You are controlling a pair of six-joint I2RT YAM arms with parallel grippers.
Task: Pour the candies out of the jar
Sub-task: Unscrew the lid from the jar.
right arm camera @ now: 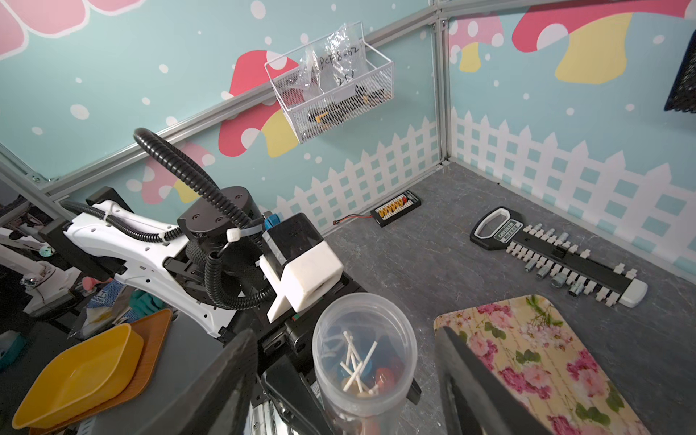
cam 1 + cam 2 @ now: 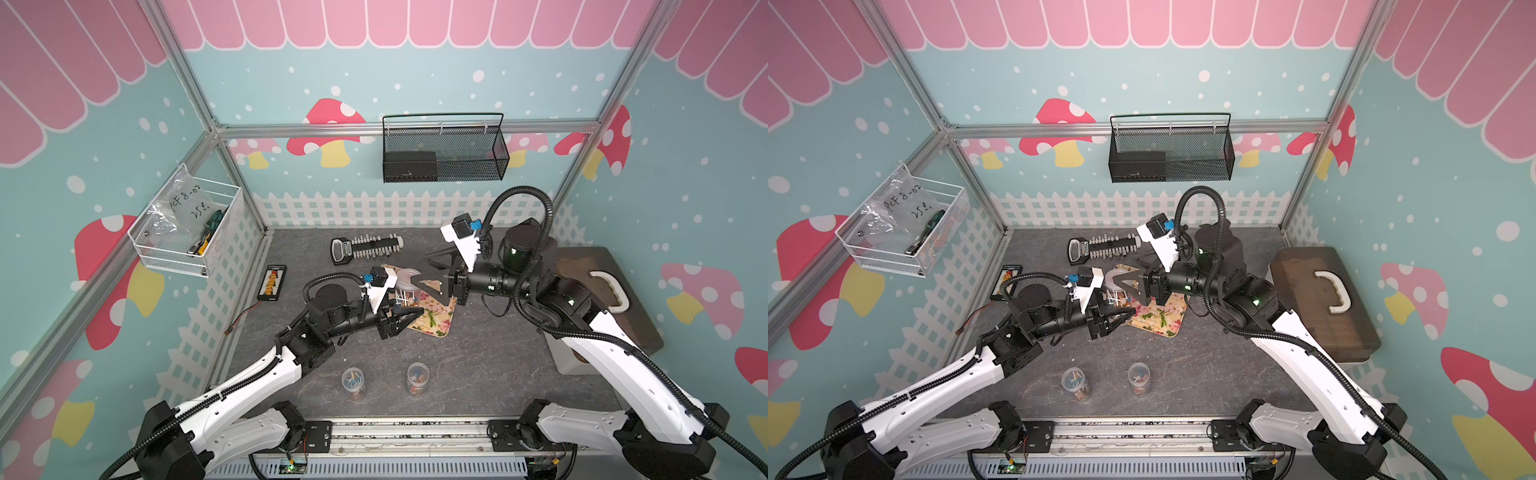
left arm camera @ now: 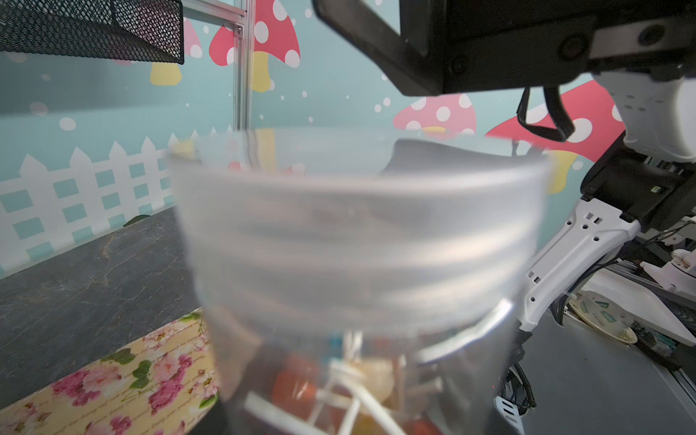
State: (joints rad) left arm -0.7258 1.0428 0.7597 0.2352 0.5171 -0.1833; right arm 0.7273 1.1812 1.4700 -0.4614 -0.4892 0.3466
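Grips jar point(image 1: 363, 354) upright in left claw point(image 2: 409, 312), lid still on. Has candies point(image 1: 361, 373) heaped inside, low by that claw. Hangs right claw point(image 2: 420, 272) spread wide just above jar mouth, fingers clear either side. Shows flowered tray point(image 1: 527, 339) on surface point(image 2: 478, 353) beside left claw.

My left arm point(image 2: 257, 382) and right arm point(image 2: 636, 386) are white shells on black joints, ribbed black conduit point(image 2: 519, 189) alongside; my right gripper point(image 1: 346, 335) has black wedge fingers point(image 1: 463, 369).
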